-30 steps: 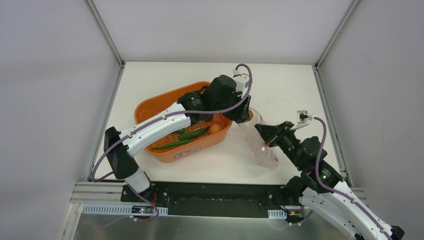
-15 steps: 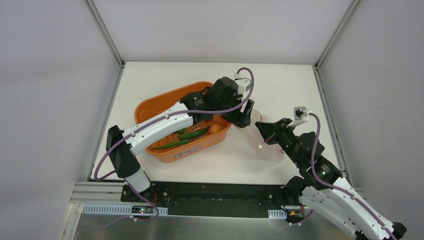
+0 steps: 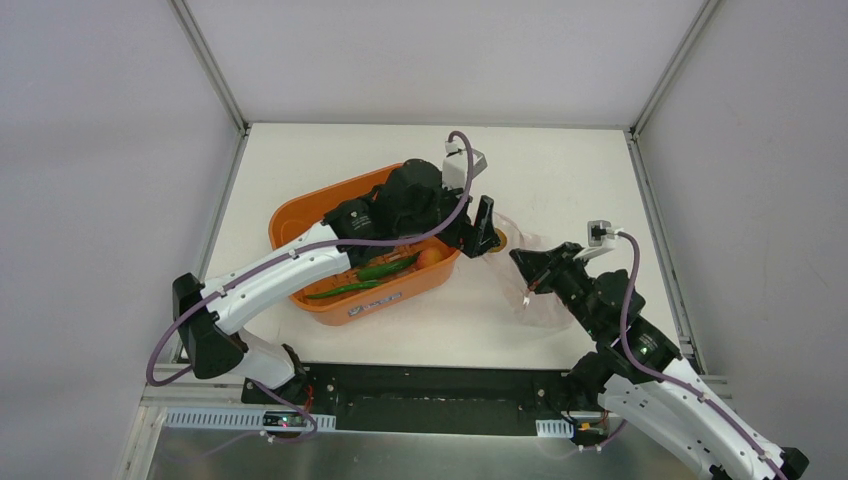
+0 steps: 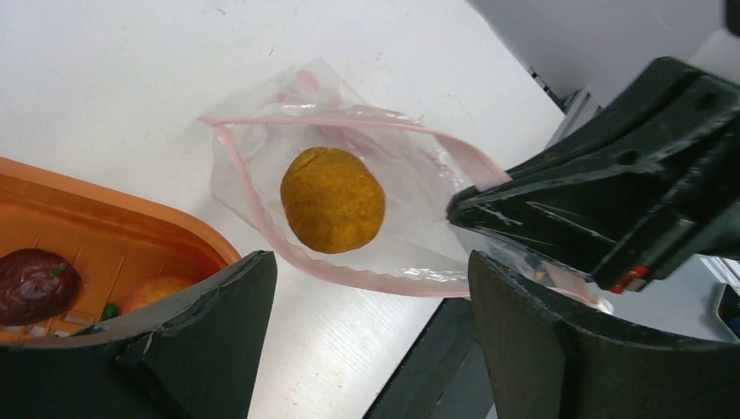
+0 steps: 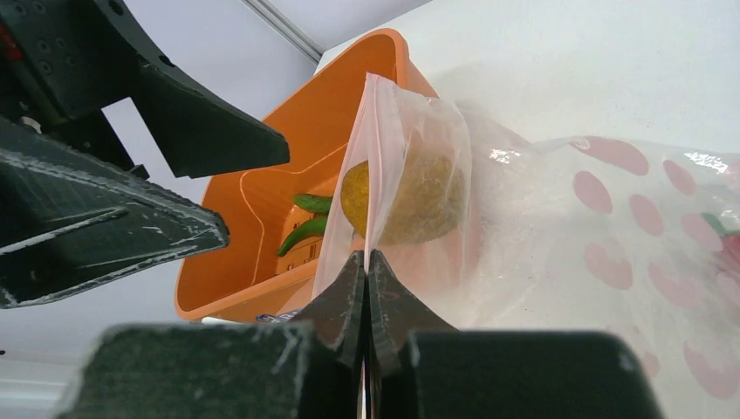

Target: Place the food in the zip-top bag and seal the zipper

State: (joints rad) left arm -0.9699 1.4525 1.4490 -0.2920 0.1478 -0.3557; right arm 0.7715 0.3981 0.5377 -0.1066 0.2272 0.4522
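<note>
The zip-top bag point(image 5: 558, 227) is being pinched at its mouth edge by the right gripper point(image 5: 366, 262), whose jaws are pressed together on the plastic. The left gripper point(image 4: 371, 271) is being held over the bag's mouth with its jaws wide apart and nothing between them. The pink zipper point(image 4: 253, 205) is being held parted, and an orange round piece point(image 4: 332, 199) is lying just inside it. The bag is being held up above the white table point(image 4: 131, 70) by the right gripper, just beside the orange tub point(image 4: 174, 229), in which green chili peppers point(image 3: 375, 272) and a dark-red piece point(image 4: 35, 284) are lying.

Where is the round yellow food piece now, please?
The piece lies inside the open zip-top bag, just right of the orange tub, in the left wrist view.
</note>
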